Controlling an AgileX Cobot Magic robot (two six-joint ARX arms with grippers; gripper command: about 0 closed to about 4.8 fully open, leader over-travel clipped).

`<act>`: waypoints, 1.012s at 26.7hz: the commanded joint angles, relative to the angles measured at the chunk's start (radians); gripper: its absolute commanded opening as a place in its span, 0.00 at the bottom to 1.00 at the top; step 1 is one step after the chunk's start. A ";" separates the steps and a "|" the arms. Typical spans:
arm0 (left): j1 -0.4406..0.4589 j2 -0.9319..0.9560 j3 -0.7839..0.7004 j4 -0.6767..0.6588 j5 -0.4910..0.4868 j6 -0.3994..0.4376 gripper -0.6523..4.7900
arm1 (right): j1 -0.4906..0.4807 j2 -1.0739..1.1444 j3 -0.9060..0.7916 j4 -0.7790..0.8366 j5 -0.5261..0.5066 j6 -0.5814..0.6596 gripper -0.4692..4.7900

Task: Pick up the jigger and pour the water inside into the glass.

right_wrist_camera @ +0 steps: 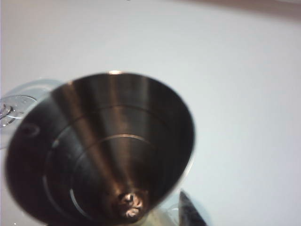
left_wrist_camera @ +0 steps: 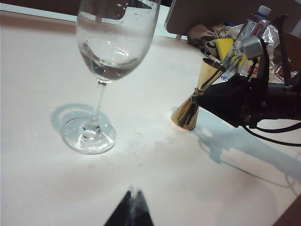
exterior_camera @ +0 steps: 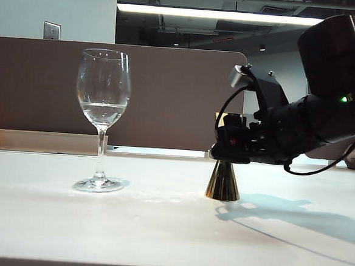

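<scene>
The gold jigger [exterior_camera: 222, 183] stands upright on the white table [exterior_camera: 158, 235], right of the glass [exterior_camera: 102, 103]. Clear water [exterior_camera: 103, 111] lies in the bottom of the glass bowl. My right gripper [exterior_camera: 227, 150] reaches in level from the right around the jigger's waist and upper cone, hiding them in the exterior view. In the right wrist view the jigger's cup [right_wrist_camera: 103, 150] fills the picture, and one fingertip [right_wrist_camera: 190, 214] stands off its wall with a pale gap, so the jaws are open. My left gripper [left_wrist_camera: 133, 192] hovers shut over bare table, near the glass [left_wrist_camera: 113, 42] and the jigger [left_wrist_camera: 188, 110].
A brown partition [exterior_camera: 168, 96] runs along the table's far edge. A plastic bottle [left_wrist_camera: 254, 23], a yellow thing and crumpled wrapping lie behind the right arm. Small water drops [left_wrist_camera: 150, 143] dot the table between the glass foot [left_wrist_camera: 88, 136] and the jigger.
</scene>
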 commanded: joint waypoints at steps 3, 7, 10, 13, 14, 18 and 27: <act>0.002 0.001 0.000 -0.001 0.004 0.007 0.11 | 0.002 -0.029 0.002 -0.022 -0.002 0.004 0.62; 0.002 0.001 0.000 -0.001 0.004 0.007 0.11 | 0.003 -0.088 -0.001 -0.106 -0.002 0.004 0.62; 0.002 0.001 0.000 -0.001 0.004 0.007 0.11 | 0.005 -0.152 -0.006 -0.196 -0.002 0.004 0.63; 0.002 0.001 0.000 -0.002 0.003 0.007 0.11 | 0.010 -0.226 -0.034 -0.260 0.000 0.004 0.69; 0.002 0.001 0.000 -0.001 0.004 0.007 0.11 | 0.014 -0.257 -0.048 -0.286 0.005 0.004 0.70; 0.002 0.001 0.000 -0.001 0.004 0.007 0.11 | 0.031 -0.476 -0.154 -0.419 0.120 0.004 0.71; 0.002 0.001 0.000 -0.001 0.004 0.007 0.11 | 0.012 -0.836 -0.286 -0.607 0.290 0.004 0.08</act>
